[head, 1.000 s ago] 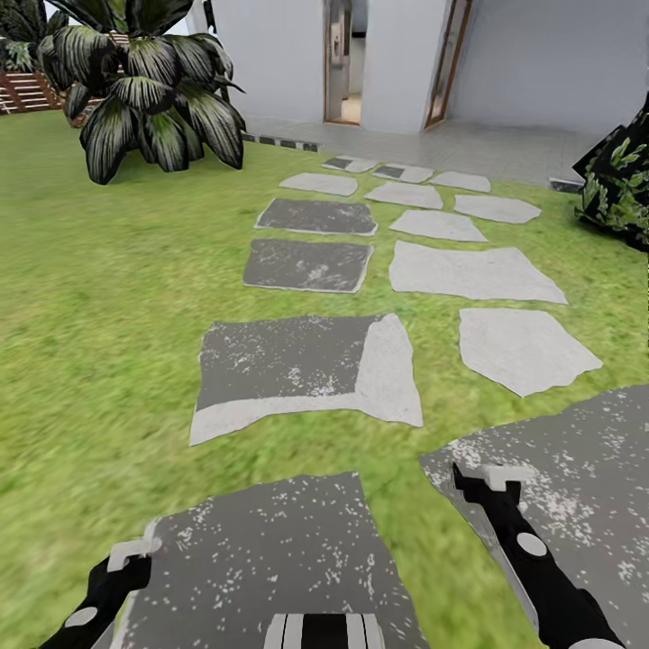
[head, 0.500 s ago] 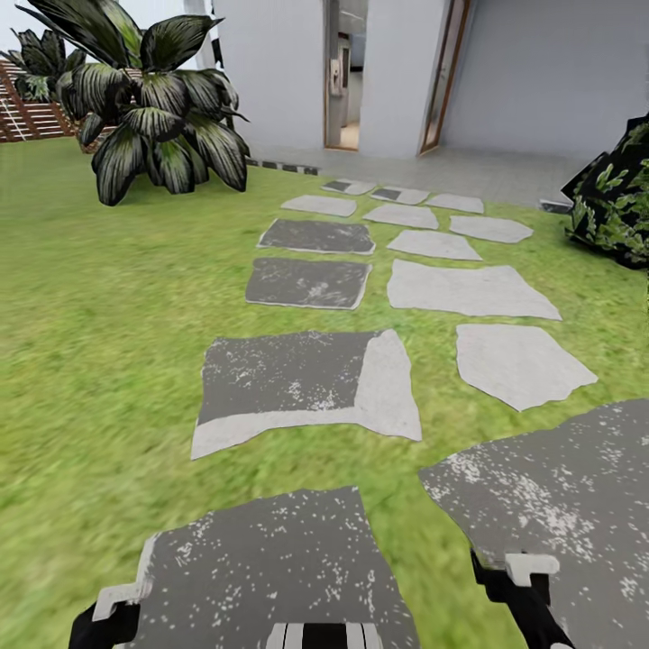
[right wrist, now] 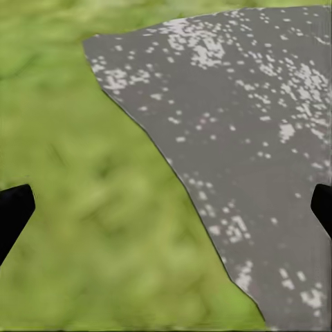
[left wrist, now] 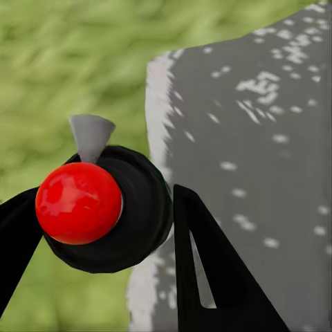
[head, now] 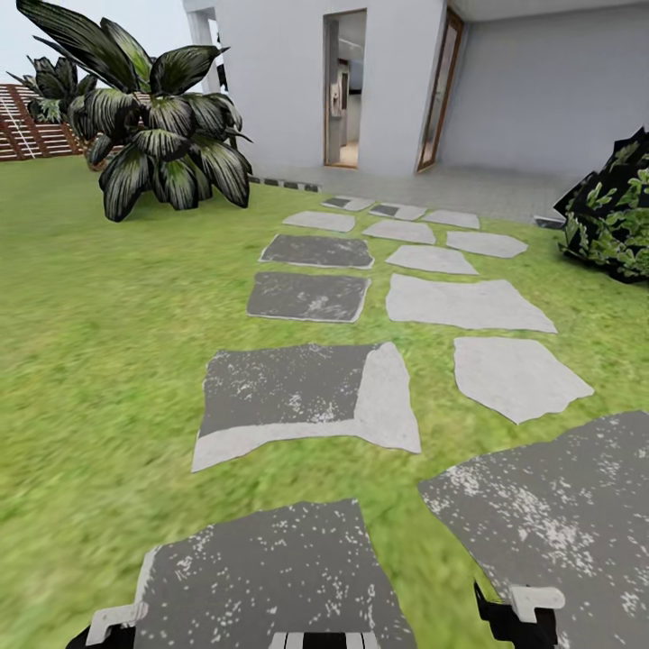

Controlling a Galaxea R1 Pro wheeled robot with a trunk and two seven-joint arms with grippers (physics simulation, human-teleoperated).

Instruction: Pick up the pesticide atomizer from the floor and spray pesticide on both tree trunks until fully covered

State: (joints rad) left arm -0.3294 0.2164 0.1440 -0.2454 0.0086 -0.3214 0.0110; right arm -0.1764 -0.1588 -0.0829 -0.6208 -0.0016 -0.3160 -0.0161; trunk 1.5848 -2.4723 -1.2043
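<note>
Camera's tilted up since a second ago, so both arms have slid almost out the bottom of the head view while more of the white house (head: 397, 81) and sky shows. The stepping stones (head: 306, 397), the dark-leaved plant (head: 162, 135) and the bush (head: 613, 216) only look shifted because the view moved. From the head, just the pale tip of the left gripper (head: 113, 622) and of the right gripper (head: 532, 606) poke up, each over a speckled grey stone, grass (head: 90, 361) all around.

Left wrist view: the left gripper (left wrist: 104, 228) is clamped on the pesticide atomizer (left wrist: 104, 207), which sits right between the black fingers (left wrist: 207, 270). It looks like a dark round body with a glossy red ball on it and a small pale grey cone nozzle. Past the fingertips is a stone's edge meeting grass.

Right wrist view: the right gripper (right wrist: 166, 207) is spread wide with nothing in it, black fingertips (right wrist: 14, 207) at both edges, over grass and stone.
</note>
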